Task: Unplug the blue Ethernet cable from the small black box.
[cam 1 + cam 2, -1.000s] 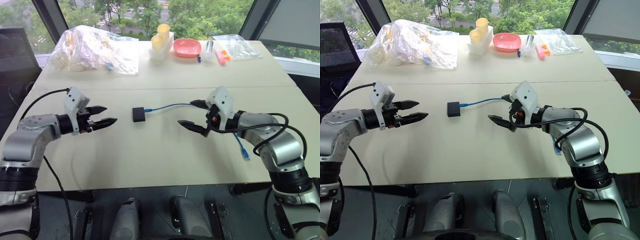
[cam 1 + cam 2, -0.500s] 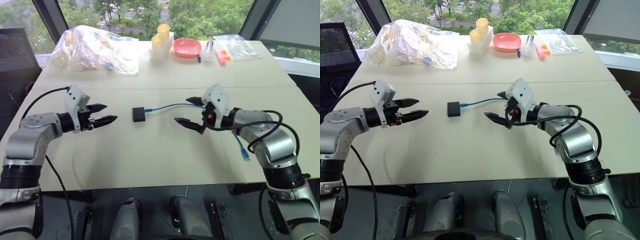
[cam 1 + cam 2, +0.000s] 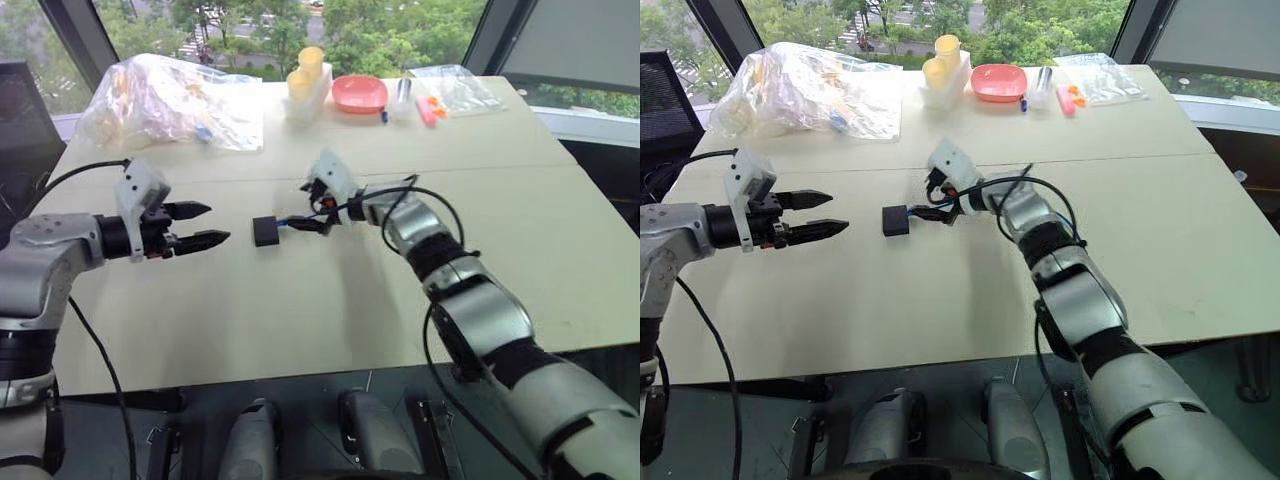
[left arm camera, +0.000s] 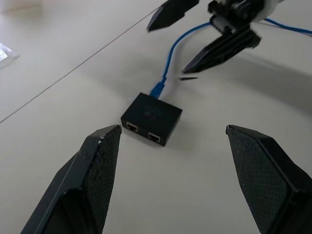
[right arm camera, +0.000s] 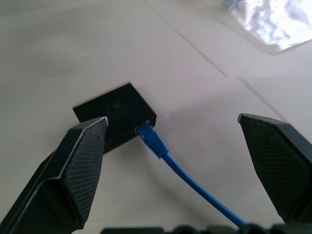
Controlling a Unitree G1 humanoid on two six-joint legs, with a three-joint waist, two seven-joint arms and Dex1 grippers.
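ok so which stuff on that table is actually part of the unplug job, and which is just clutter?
Part of the job:
- small black box
- blue cable, plugged into the box
- right gripper, fingers open short of the plug end
- left gripper, open, short of the box

Just lying about, at the far edge:
- plastic bag
- yellow cups
- pink bowl
- small clear packet

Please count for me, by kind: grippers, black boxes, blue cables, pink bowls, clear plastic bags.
Grippers: 2 (left gripper, right gripper)
Black box: 1
Blue cable: 1
Pink bowl: 1
Clear plastic bags: 2
Total: 7
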